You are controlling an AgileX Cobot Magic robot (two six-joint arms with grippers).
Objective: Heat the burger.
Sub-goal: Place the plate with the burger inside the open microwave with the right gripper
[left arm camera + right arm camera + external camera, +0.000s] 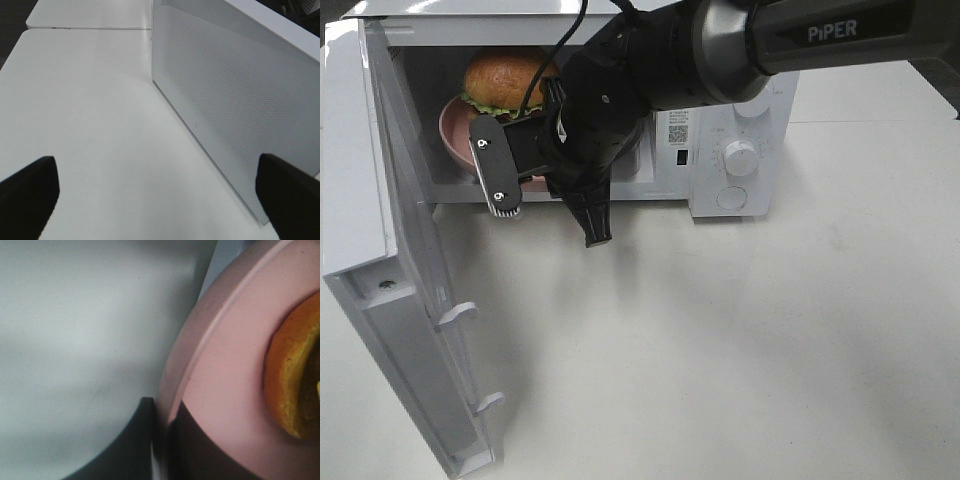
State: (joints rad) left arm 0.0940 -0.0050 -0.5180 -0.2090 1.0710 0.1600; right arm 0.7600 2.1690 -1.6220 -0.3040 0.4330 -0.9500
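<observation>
The burger [505,80], with a golden bun and green lettuce, sits on a round pink plate [455,130] inside the open white microwave [760,110], at the left of the cavity. My right gripper [551,224] hangs at the front of the cavity by the plate's front rim. Its fingers [500,180] are closed on the plate's rim. The right wrist view shows the plate's rim [200,340] and the burger's edge [295,385] very close, with blurred dark shapes below. My left gripper [160,200] is open and empty over the table beside the microwave door [235,100].
The microwave door [380,200] stands swung wide open to the left, its handle [460,315] facing the front. Two knobs [740,157] are on the control panel at the right. The white table [770,350] spreads in front of the microwave.
</observation>
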